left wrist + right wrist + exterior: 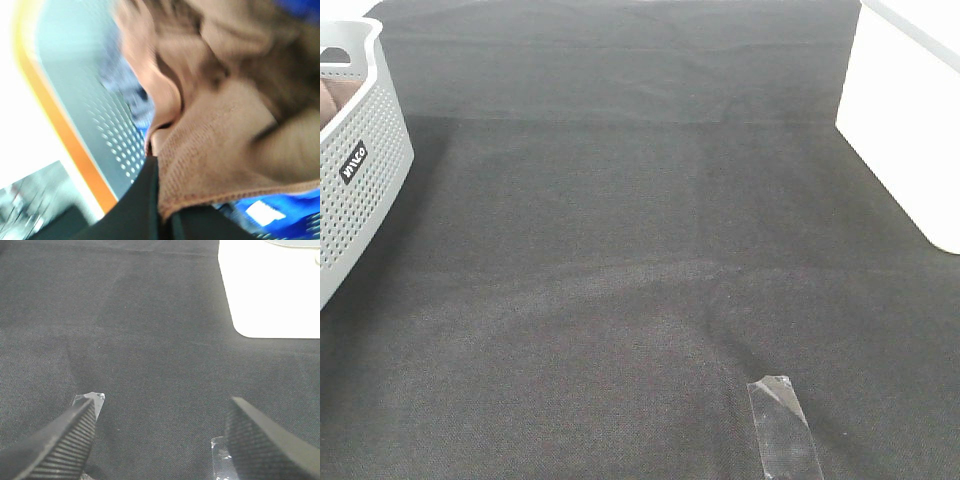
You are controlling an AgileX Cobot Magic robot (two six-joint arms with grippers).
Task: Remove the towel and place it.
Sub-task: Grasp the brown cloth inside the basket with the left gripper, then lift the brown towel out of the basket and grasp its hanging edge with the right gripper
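Observation:
The brown towel [220, 145] fills the left wrist view, bunched up inside the white perforated basket [107, 135]. My left gripper [162, 207] appears shut on the towel's stitched edge, which runs down between its black fingers [142, 200]; the view is blurred. In the high view only a small brown patch of the towel [334, 100] shows inside the basket [370, 150] at the far left edge, and neither gripper is in sight there. My right gripper [162, 410] is open and empty, well above the black table cloth [150, 330].
A strip of clear tape [785, 425] lies on the black cloth [620, 250] near the front right; bits of tape [90, 399] show by the right fingers. A white surface [900, 130] borders the cloth at the right. Something blue [280, 212] lies in the basket.

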